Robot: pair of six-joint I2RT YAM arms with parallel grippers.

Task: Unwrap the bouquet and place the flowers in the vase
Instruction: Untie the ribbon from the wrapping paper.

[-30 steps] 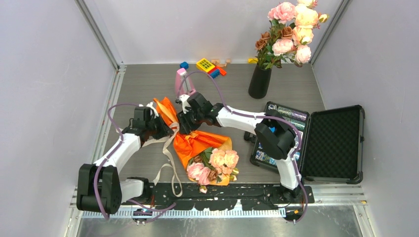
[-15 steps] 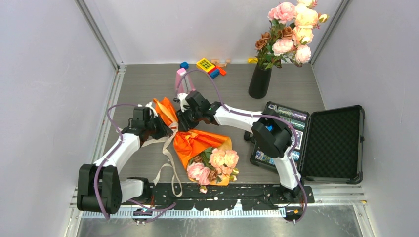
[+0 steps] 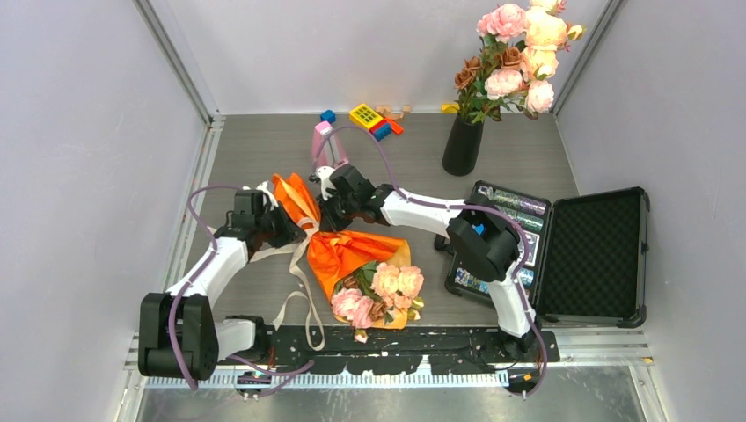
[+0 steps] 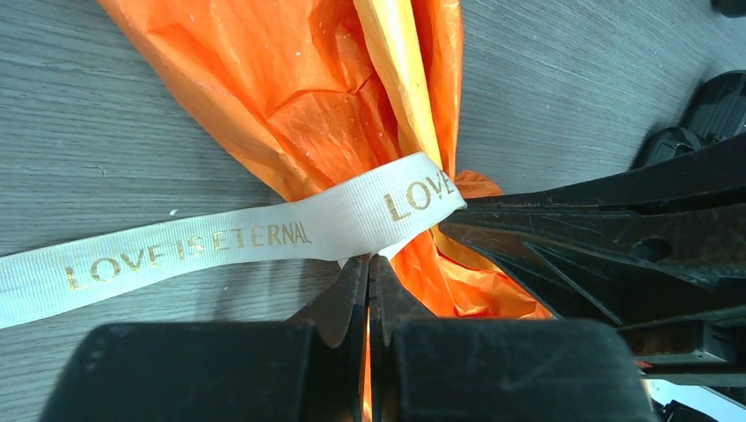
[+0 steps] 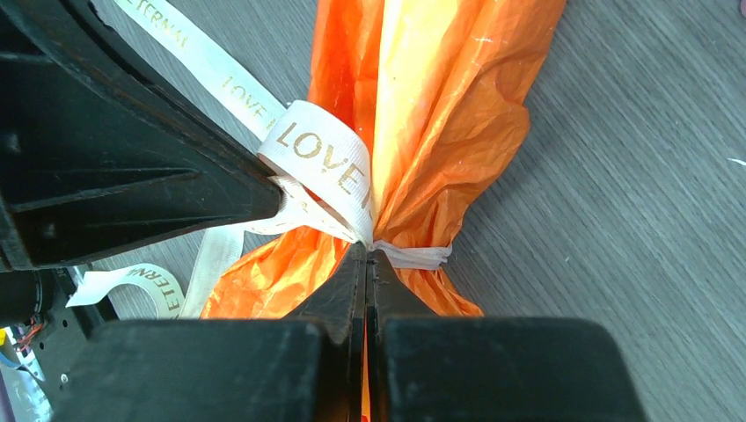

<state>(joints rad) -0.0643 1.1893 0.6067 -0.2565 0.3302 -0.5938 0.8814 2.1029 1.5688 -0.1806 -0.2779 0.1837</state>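
Bouquet lies flat mid-tabletop, flowers pointing to 5 o'clock, orange paper tail fanned toward 11. Cream ribbon, printed LOVE IS ETERNAL, is tied round the pinched waist. Its loose ends trail toward 6 o'clock and the near edge.

Left gripper reaches in from 9 o'clock, jaws pressed together, pinching the ribbon at the waist. Right gripper reaches in from 2 o'clock, jaws also tight together on the ribbon at the knot, tips almost touching the left ones. A short ribbon loop arches between the two.

Vase stands upright at 1 o'clock from the bouquet, well apart, holding a tall bunch of roses. Right forearm lies across the line between bouquet and vase. Pink metronome stands just behind the right gripper at 12. Open black case sits at 3 o'clock, beside the right arm's elbow. Toy blocks lie by the far wall at 12.
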